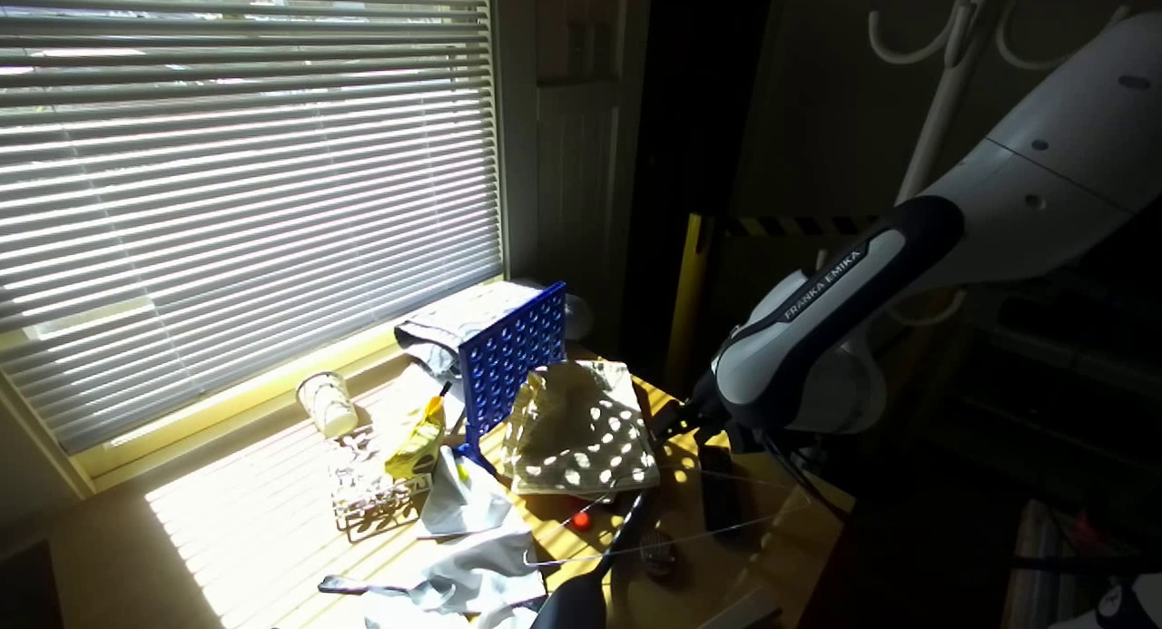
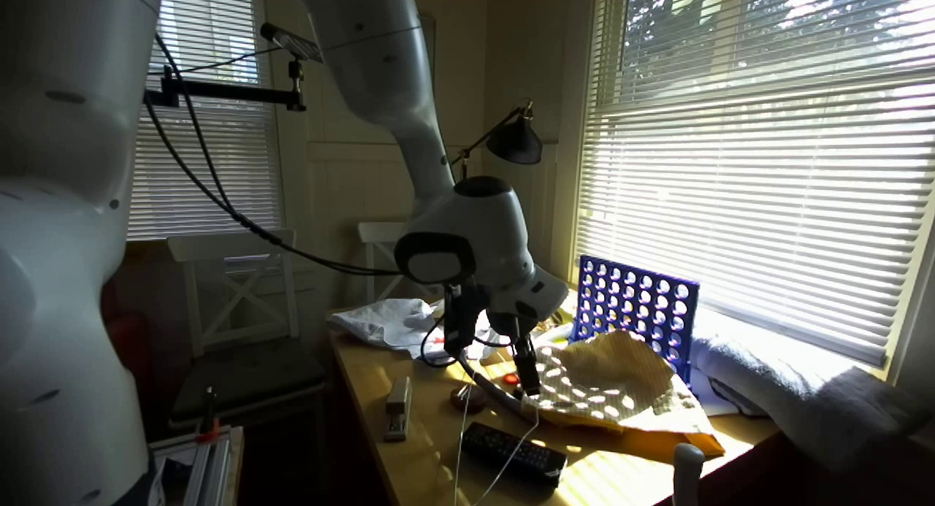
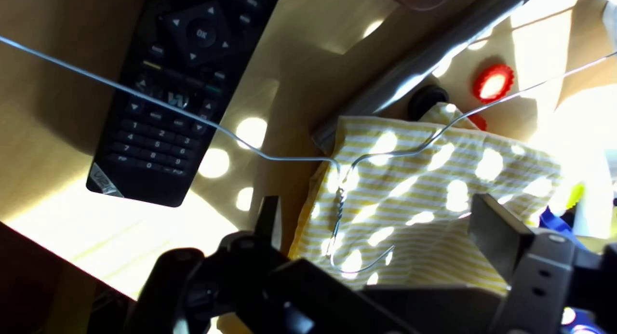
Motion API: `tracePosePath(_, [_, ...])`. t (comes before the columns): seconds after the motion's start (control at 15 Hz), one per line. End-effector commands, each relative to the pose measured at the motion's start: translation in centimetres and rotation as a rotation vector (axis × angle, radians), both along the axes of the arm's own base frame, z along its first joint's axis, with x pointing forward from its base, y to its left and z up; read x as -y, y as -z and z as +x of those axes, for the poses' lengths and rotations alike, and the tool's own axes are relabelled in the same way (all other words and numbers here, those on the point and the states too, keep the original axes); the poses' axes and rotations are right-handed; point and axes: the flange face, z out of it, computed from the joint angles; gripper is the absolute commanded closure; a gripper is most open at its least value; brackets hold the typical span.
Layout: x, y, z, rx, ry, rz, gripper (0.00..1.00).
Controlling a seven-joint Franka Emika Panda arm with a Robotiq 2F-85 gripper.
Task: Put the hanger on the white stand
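Note:
The thin wire hanger (image 3: 339, 211) shows in the wrist view with its twisted neck and hook over a yellow-striped cloth. Its arms spread left over a remote and right toward the sunlit table. Its wire also shows in both exterior views (image 1: 635, 549) (image 2: 460, 440). My gripper (image 3: 377, 218) is open, with the hook between its spread fingers in the wrist view and no visible contact. In both exterior views the gripper (image 1: 685, 422) (image 2: 527, 374) is low over the cloth's edge. The white stand (image 1: 935, 125), with curved hook arms, rises behind my arm, which partly hides it.
The striped cloth (image 3: 409, 194) lies beside a blue game grid (image 2: 635, 301). A black remote (image 3: 168, 98), a dark utensil handle (image 3: 414, 69), a red disc (image 3: 493, 83) and a stapler (image 2: 398, 407) lie on the table. A wire basket (image 1: 381, 502) stands near the window.

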Motion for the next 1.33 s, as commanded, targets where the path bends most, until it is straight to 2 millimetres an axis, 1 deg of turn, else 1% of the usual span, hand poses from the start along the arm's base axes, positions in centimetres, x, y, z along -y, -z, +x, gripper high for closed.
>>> tracePosePath(0.0, [-0.3,1.5,1.7,0.026,0.001,-0.002,0.00])
tracePosePath(0.33, [-0.2,2.8,3.6,0.067,0.019,0.006,0.00])
tracePosePath(0.6, [0.9,4.6,4.6,0.090,0.059,0.011,0.00])
tracePosePath(0.8, [2.0,6.1,4.6,0.092,0.082,0.000,0.00])
tracePosePath(1.0, [3.0,7.4,3.8,0.061,0.095,0.003,0.00])
tracePosePath(1.27, [3.1,7.9,3.0,0.023,0.089,0.022,0.00])
